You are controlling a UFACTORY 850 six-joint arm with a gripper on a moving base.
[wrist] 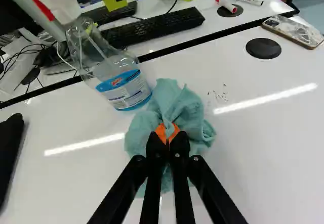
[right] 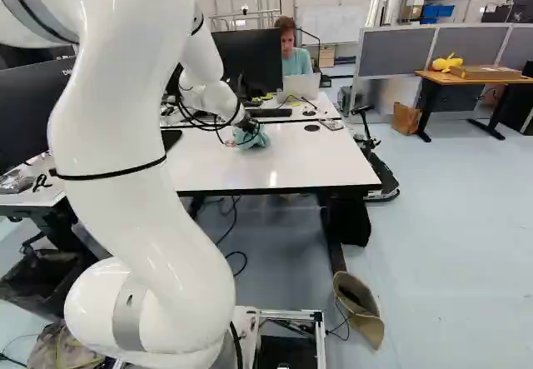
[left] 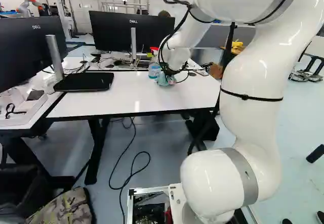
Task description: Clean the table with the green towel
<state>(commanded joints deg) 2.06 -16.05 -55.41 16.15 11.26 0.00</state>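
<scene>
Green towel (wrist: 174,100) bunched on bench (wrist: 263,153), just beside spray bottle (wrist: 130,93); gathered middle pinched between jaws. Towel judged light, limp, unlikely to slip; best held at centre, loose edges kept free for wiping dark specks (wrist: 218,96).

Near table (right: 308,165): towel (wrist: 177,102) is lying on it; spray bottle (wrist: 124,87) is standing just beside the towel, to its left in the left base view. Phone (wrist: 291,29) is lying near the far right corner, cable-hole cover (wrist: 263,48) sitting left of it. Behind, far table (wrist: 212,19) is bearing keyboard (wrist: 152,28), with monitor (left: 126,32) standing further back. Second monitor (left: 30,52) is standing at the left of the left base view. Cable (left: 124,158) is trailing on the floor (left: 157,183).
</scene>
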